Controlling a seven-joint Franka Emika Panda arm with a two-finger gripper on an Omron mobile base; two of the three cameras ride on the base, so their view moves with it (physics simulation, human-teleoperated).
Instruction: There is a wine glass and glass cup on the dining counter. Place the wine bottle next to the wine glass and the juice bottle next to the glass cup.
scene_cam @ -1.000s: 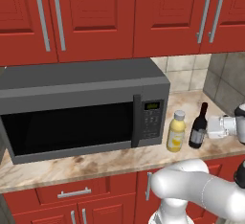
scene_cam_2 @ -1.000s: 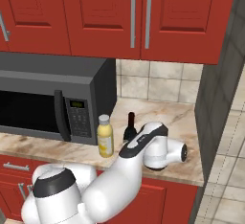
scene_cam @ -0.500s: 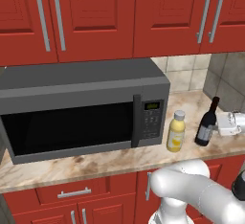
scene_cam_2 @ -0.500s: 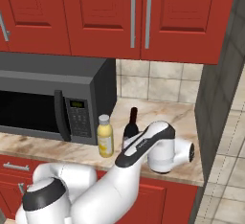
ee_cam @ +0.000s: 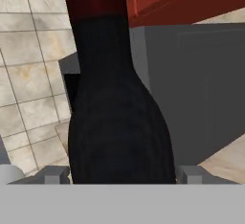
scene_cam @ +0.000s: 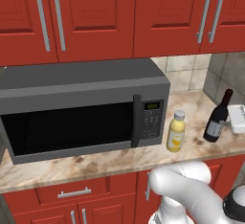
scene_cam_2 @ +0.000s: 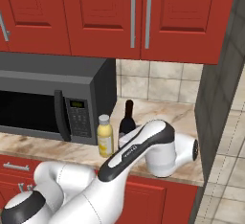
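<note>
The wine bottle (scene_cam: 217, 117), dark with a pale label, leans to the right in the air above the microwave counter's right end. My gripper (ee_cam: 123, 175) is shut on it, with one fingertip on each side of its black body (ee_cam: 119, 122). My white hand (scene_cam: 237, 118) reaches it from the right edge of the left base view. In the right base view my arm covers the bottle's lower part and its neck (scene_cam_2: 128, 110) sticks up. The yellow juice bottle (scene_cam: 175, 132) (scene_cam_2: 105, 136) stands upright beside the microwave, left of the wine bottle. The wine glass, glass cup and dining counter are out of view.
A grey microwave (scene_cam: 81, 108) (scene_cam_2: 43, 98) takes up the left of the marbled counter (scene_cam: 95, 163). Red wall cabinets (scene_cam: 95, 12) hang overhead. Behind is a tiled wall (scene_cam_2: 158, 82), and a dark side wall (scene_cam_2: 215, 98) closes the counter's right end.
The wine bottle has shifted right, away from the juice bottle, and now leans more, held in my gripper. The juice bottle has stayed put.
</note>
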